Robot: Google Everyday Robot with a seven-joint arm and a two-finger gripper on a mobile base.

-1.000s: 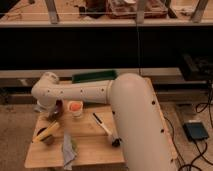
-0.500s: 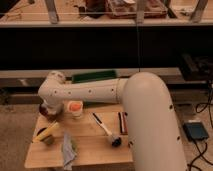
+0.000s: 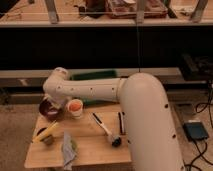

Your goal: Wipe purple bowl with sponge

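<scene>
The purple bowl sits at the far left corner of the wooden table, dark with a lighter rim. A yellow sponge lies near the table's left edge, in front of the bowl. My gripper hangs down from the white wrist at the bowl's right rim and is mostly hidden by the arm. The big white arm fills the right side of the view. The sponge lies apart from the gripper.
A white cup with an orange inside stands just right of the bowl. A green tray is behind the arm. A dish brush, a dark stick and a crumpled grey cloth lie on the table.
The wrist end of the arm has shifted right and slightly up in the view. More of the purple bowl shows now. The things on the table have not moved.
</scene>
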